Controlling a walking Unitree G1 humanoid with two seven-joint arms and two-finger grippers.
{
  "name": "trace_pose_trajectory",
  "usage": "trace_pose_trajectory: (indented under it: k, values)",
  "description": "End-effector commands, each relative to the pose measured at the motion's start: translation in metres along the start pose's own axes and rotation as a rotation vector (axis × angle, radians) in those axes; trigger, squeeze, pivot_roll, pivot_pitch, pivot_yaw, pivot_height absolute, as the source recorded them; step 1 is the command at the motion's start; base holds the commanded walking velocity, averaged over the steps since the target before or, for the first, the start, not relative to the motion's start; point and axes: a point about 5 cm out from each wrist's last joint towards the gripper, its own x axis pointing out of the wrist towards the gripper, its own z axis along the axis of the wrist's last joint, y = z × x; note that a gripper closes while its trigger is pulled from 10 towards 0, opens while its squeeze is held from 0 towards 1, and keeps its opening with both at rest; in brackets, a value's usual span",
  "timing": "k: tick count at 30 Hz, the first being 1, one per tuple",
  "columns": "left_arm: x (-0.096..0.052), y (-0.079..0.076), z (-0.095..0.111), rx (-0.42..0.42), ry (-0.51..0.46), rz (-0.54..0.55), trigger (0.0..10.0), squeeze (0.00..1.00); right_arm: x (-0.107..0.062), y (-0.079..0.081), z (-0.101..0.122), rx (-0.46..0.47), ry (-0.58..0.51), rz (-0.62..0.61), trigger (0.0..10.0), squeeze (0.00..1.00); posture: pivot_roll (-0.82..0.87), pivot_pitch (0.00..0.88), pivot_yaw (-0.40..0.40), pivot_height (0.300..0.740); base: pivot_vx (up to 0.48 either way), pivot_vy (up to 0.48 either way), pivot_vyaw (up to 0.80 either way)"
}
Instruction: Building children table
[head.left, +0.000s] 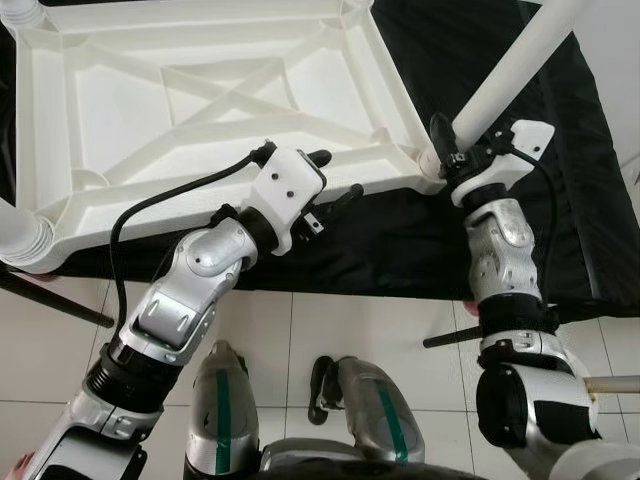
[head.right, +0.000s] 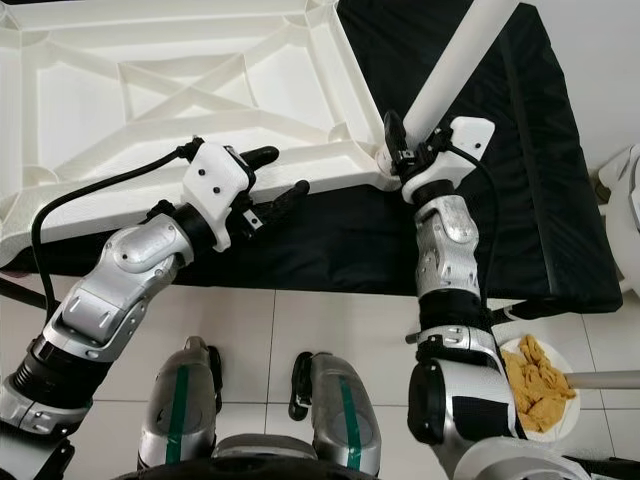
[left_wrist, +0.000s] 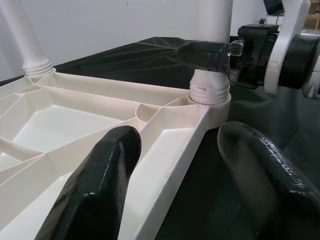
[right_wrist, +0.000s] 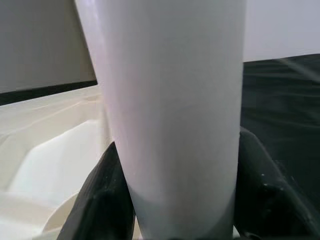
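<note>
Tabletop (head.left: 200, 100) lay upside down, legs seated at visible corners; right gripper (head.left: 455, 160) fingers pinched the near leg (head.left: 505, 75), left gripper (head.left: 335, 185) fingers spread astride the rim.

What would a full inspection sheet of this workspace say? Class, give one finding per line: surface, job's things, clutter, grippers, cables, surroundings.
Surface: black-covered table on a white tiled floor.
Job's things: white tabletop lies upside down, ribs showing; white leg stands in its near right corner socket.
Clutter: crumpled yellow cloth on a round white object.
Grippers: right gripper shut on the leg near its base; left gripper open, astride the tabletop's near rim.
Cables: black cable loops from the left wrist.
Surroundings: white wall behind the table.
</note>
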Motion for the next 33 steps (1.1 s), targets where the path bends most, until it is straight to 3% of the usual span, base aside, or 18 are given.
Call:
trace_pose_trajectory:
  k: [1, 5, 14, 15, 22, 23, 33]
  values:
    - [0.001, -0.006, 0.001, 0.001, -0.003, -0.078, 10.0, 0.00, 0.000, -0.011, 0.007, 0.023, -0.026, -0.107, 0.0, 0.00, 0.11, 0.072, -0.097, 0.740, 0.000, 0.000, 0.00]
    - [0.001, -0.006, 0.001, 0.003, -0.004, -0.077, 10.0, 0.00, -0.005, -0.004, 0.004, -0.008, -0.012, -0.197, 0.0, 0.00, 0.11, 0.070, -0.096, 0.740, 0.000, 0.000, 0.00]
    - [0.001, -0.005, 0.001, 0.004, -0.004, -0.075, 10.0, 0.00, -0.007, 0.004, -0.001, -0.034, 0.025, -0.186, 0.0, 0.00, 0.11, 0.068, -0.100, 0.740, 0.000, 0.000, 0.00]
    - [0.001, -0.005, 0.001, 0.004, -0.003, -0.074, 10.0, 0.00, -0.007, 0.005, -0.001, -0.050, 0.034, -0.176, 10.0, 0.00, 0.11, 0.068, -0.101, 0.740, 0.000, 0.000, 0.00]
    - [0.001, -0.006, 0.001, 0.004, -0.004, -0.073, 10.0, 0.00, -0.008, 0.008, 0.000, -0.070, 0.046, -0.150, 10.0, 0.00, 0.11, 0.064, -0.104, 0.740, 0.000, 0.000, 0.00]
    - [0.001, -0.006, 0.001, 0.004, -0.005, -0.073, 10.0, 0.00, -0.008, 0.008, 0.000, -0.070, 0.048, -0.145, 10.0, 1.00, 0.11, 0.062, -0.105, 0.740, 0.000, 0.000, 0.00]
    - [0.001, -0.006, 0.001, 0.006, -0.005, -0.072, 10.0, 0.00, -0.005, 0.004, 0.002, -0.089, 0.056, -0.092, 10.0, 1.00, 0.11, 0.053, -0.108, 0.740, 0.000, 0.000, 0.00]
